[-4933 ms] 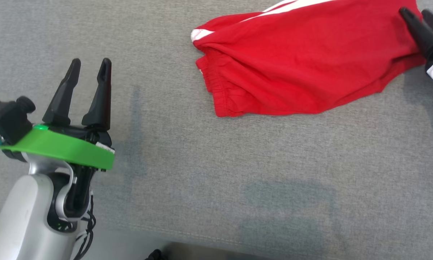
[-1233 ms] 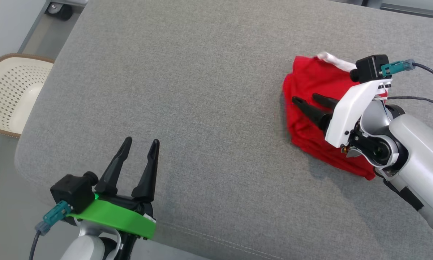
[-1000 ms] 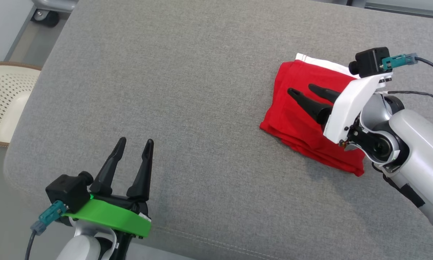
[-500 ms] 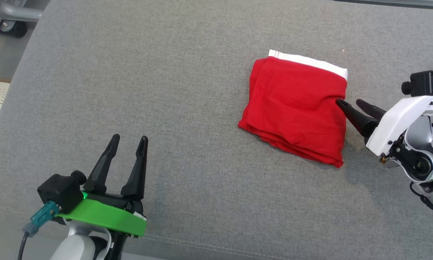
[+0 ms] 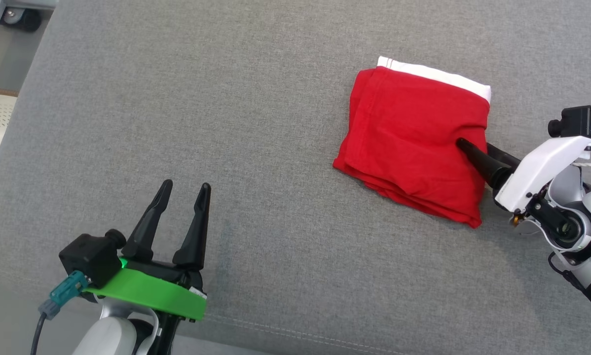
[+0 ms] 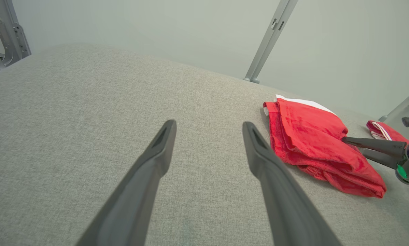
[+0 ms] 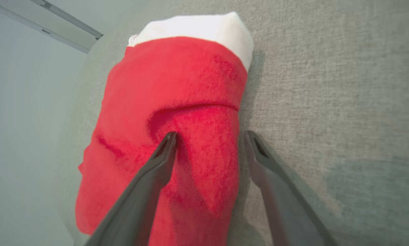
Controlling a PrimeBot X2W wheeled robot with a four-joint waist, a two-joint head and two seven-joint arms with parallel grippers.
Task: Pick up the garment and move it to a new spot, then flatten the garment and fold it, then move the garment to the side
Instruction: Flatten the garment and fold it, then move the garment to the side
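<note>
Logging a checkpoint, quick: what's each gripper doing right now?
Left gripper: open, holding nothing.
Right gripper: open, fingers straddling the red garment edge, nothing gripped.

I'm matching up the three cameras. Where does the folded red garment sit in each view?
Head view: the red garment lies right of centre, in the upper half.
Left wrist view: it is at the right side, about mid-height.
Right wrist view: it runs centre-left, from near the top down to the bottom edge.
Shared landmark: the white band along one edge of the garment.
</note>
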